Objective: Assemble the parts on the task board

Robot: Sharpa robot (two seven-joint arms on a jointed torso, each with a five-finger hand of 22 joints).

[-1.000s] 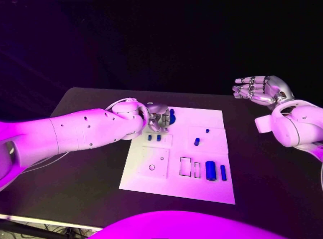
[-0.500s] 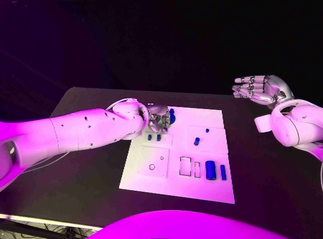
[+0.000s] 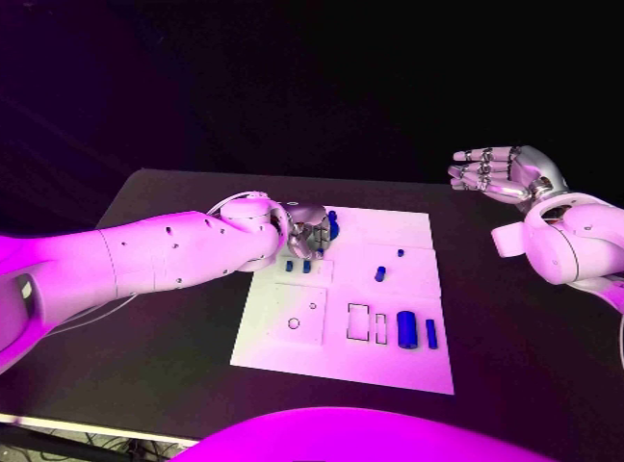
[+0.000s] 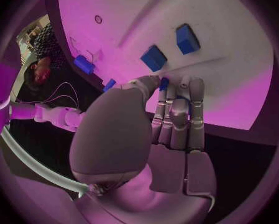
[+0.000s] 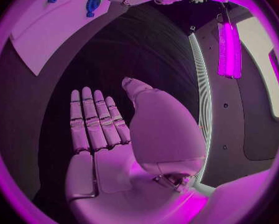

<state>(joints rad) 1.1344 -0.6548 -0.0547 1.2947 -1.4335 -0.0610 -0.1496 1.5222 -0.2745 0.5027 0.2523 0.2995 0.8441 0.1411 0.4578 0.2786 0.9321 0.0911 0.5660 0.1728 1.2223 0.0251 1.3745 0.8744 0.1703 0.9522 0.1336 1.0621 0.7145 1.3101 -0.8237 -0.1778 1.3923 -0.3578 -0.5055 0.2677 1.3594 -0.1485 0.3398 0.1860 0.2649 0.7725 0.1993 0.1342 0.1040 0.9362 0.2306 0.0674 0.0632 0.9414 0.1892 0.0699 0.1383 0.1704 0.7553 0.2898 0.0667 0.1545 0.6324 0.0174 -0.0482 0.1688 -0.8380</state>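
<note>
Pinching a small blue part [image 4: 164,83], left robot hand [image 3: 306,229] over task board [image 3: 396,366].

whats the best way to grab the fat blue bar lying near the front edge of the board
Take the fat blue bar across its two long sides, near the middle, coming straight down from above. It lies flat on the task board, long axis running front to back, with a thinner blue bar close beside it, so keep the fingers narrow.

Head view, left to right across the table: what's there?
Left hand at the task board's far left corner → task board with blue parts → right hand, raised and empty, off the board's right.
</note>
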